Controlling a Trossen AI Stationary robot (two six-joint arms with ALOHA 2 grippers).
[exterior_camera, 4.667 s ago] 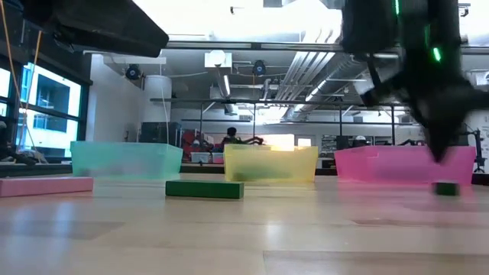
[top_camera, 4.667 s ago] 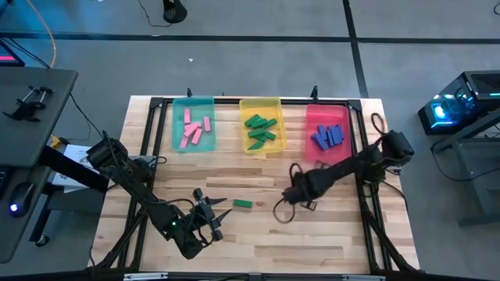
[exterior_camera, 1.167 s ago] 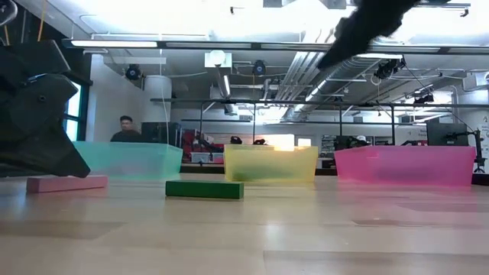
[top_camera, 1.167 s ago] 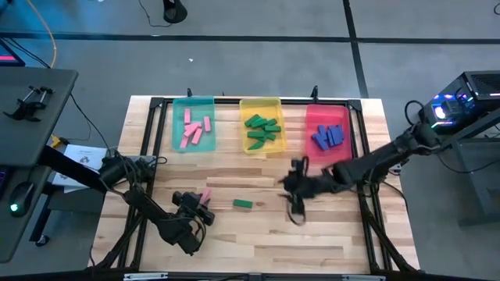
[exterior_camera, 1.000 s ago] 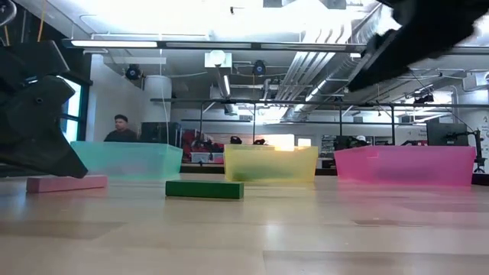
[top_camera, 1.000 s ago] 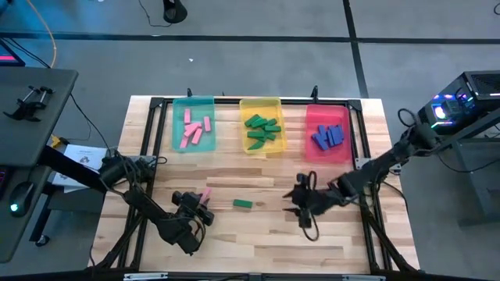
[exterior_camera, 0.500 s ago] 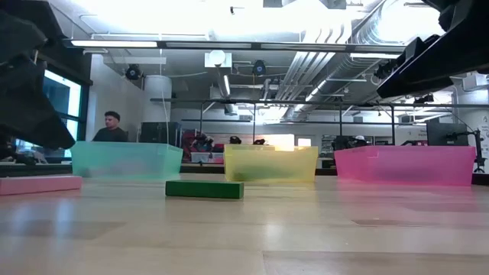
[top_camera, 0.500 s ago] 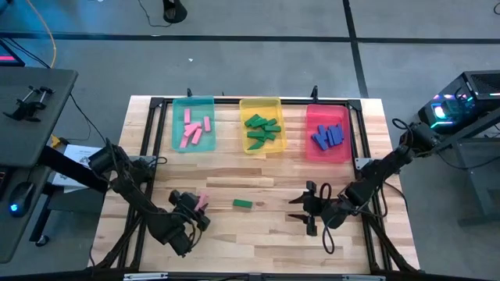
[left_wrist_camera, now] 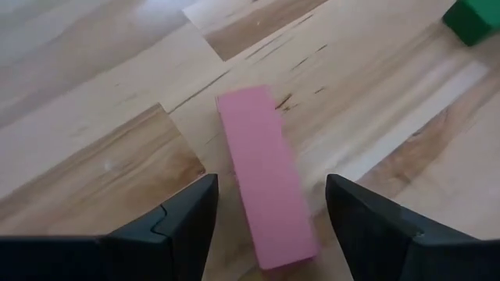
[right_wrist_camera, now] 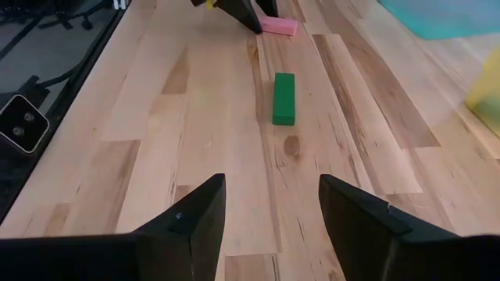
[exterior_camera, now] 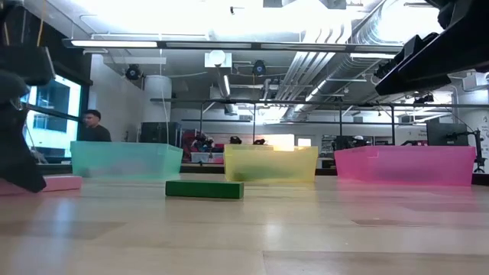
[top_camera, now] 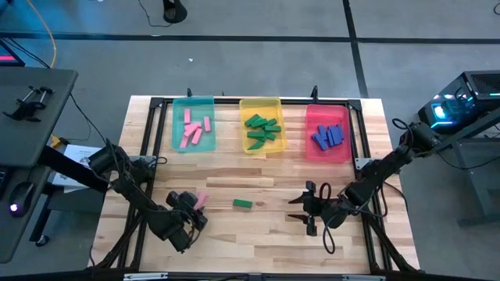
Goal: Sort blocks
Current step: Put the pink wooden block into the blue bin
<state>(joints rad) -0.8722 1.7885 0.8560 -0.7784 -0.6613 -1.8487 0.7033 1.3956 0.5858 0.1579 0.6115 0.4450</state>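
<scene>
A pink block [left_wrist_camera: 266,176] lies flat on the wooden table, lengthwise between the fingers of my open left gripper [left_wrist_camera: 271,186]. There is a gap on each side, and no finger touches it. From above, that gripper [top_camera: 192,206] is at the near left with the pink block [top_camera: 201,200] at its tip. A green block [top_camera: 242,204] lies flat mid-table, also seen as the green block [right_wrist_camera: 283,97]. My right gripper [top_camera: 309,211] hovers open near the middle right, with nothing between its fingers [right_wrist_camera: 195,215].
Three trays stand along the far edge. The teal tray [top_camera: 193,100] holds pink blocks, the yellow tray [top_camera: 260,100] green blocks and the red tray [top_camera: 326,108] blue blocks. The green block lies between the grippers. A person [exterior_camera: 93,126] stands in the room beyond.
My right gripper has swung toward the near edge, then stopped. My left gripper has drawn back a little toward the near left. The pink block has slid slightly the same way and still lies flat on the table.
</scene>
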